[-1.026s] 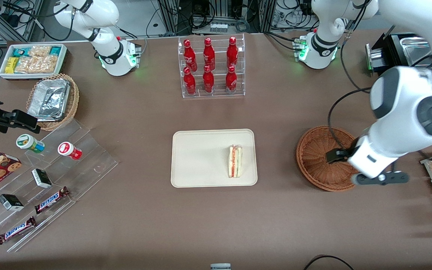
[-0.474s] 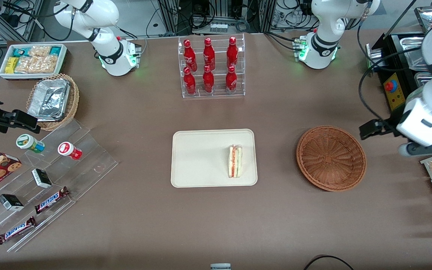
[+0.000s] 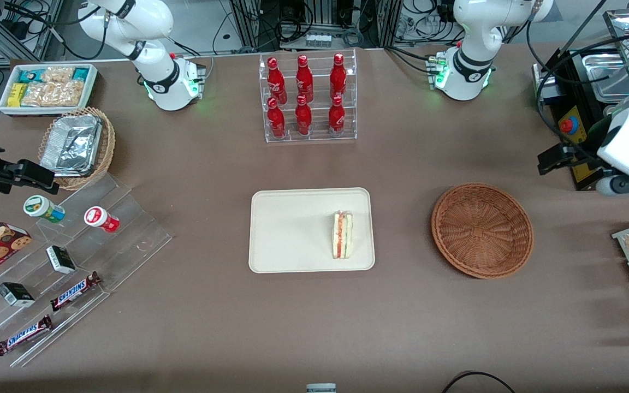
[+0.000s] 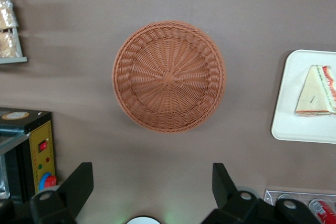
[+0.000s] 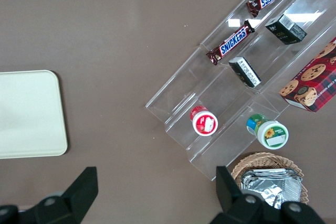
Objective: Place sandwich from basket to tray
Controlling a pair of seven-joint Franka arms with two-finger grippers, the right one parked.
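- We see the sandwich (image 3: 342,235) lying on the tray (image 3: 287,229)
- Our gripper (image 4: 152,190), fingers spread and holding nothing, hangs above the table near the basket (image 3: 481,230)

The sandwich (image 3: 343,235) is pale white bread with red and green stripes along its edge. The tray (image 3: 287,232) is plain cream-beige. The basket (image 3: 481,230) is reddish-brown wicker (woven in rings round a radiating centre). The gripper (image 4: 152,190) is black, above a dull brown table (image 3: 314,316).
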